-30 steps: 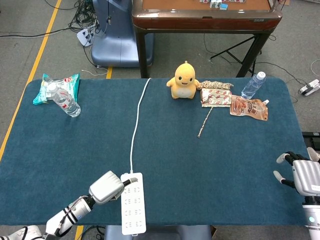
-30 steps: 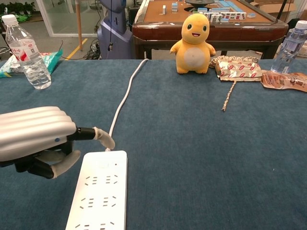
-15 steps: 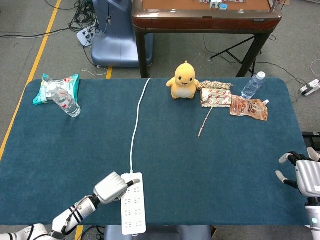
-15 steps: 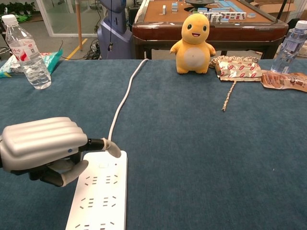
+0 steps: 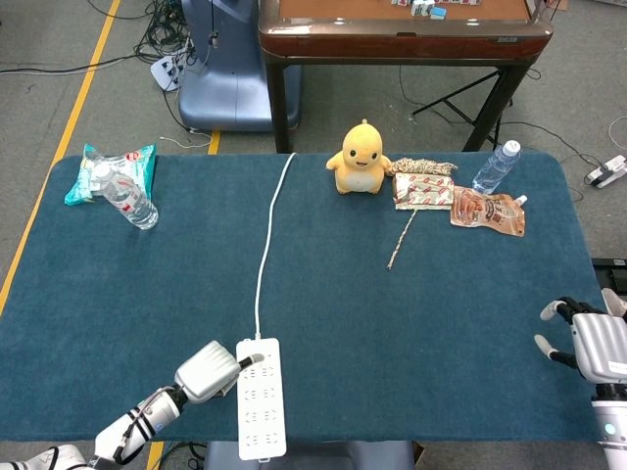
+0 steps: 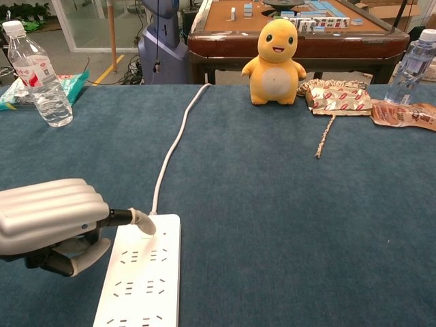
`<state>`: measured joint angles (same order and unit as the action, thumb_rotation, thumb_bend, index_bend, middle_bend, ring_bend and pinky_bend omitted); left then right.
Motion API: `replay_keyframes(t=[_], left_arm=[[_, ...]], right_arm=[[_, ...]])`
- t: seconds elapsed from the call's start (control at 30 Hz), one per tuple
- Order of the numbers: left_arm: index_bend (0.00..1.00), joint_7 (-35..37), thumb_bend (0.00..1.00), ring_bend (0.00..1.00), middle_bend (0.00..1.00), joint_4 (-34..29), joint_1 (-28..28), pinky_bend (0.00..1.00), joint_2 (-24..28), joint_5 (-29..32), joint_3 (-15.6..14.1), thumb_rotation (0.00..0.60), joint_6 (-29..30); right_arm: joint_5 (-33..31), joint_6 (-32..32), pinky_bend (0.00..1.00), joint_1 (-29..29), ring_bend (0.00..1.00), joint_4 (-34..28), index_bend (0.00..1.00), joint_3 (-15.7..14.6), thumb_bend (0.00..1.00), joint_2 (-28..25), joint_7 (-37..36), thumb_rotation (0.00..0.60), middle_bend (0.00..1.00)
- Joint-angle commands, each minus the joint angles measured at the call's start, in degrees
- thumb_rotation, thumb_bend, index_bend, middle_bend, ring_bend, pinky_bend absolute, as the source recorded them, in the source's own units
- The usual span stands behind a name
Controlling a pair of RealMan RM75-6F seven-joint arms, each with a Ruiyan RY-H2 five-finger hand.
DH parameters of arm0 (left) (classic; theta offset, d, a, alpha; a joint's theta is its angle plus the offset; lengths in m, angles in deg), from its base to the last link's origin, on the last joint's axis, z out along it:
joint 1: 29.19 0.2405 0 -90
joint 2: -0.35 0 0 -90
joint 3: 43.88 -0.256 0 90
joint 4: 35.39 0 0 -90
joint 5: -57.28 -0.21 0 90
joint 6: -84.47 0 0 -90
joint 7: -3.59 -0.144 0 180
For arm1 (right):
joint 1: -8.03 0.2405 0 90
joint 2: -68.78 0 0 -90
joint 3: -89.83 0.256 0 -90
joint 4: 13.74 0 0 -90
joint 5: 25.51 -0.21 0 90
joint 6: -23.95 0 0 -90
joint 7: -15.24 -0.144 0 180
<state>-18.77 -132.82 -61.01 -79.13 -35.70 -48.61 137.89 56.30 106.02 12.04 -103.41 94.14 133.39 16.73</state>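
A white power strip (image 5: 262,397) lies at the table's front edge, and its white cable (image 5: 266,245) runs away to the far edge. My left hand (image 5: 208,370) sits just left of the strip's cable end. In the chest view the left hand (image 6: 51,221) has its fingers curled in, and one outstretched fingertip (image 6: 143,224) touches the middle of the power strip's cable end. My right hand (image 5: 593,345) hovers at the table's front right edge, fingers spread, holding nothing.
A yellow plush toy (image 5: 360,157) stands at the back centre, with snack packets (image 5: 423,191), a rope (image 5: 402,238) and a water bottle (image 5: 497,166) to its right. Another bottle (image 5: 122,194) and a green packet (image 5: 137,162) lie at the back left. A brown table (image 5: 402,34) stands behind.
My left hand swung right over the strip's cable end, then drew back left and lower; its fingertip now rests on the middle of that end. The right hand has hardly moved.
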Motion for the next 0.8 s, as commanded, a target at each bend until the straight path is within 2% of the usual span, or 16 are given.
replay_keyframes(t=[0.03, 0.8], left_arm=[[0.23, -0.03, 0.72, 1.00, 1.00, 0.15, -0.07, 1.00, -0.13, 0.06, -0.12, 0.600, 0.03], [0.23, 0.10, 0.72, 1.00, 1.00, 1.78, -0.96, 1.00, -1.39, 1.41, -0.72, 0.600, -0.25]], right_arm=[[-0.04, -0.11, 0.58, 0.06, 0.44, 0.05, 0.49, -0.01, 0.18, 0.09, 0.05, 0.600, 0.43], [-0.50, -1.33, 0.58, 0.41, 0.44, 1.31, 0.49, -0.23, 0.18, 1.06, -0.52, 0.600, 0.43]])
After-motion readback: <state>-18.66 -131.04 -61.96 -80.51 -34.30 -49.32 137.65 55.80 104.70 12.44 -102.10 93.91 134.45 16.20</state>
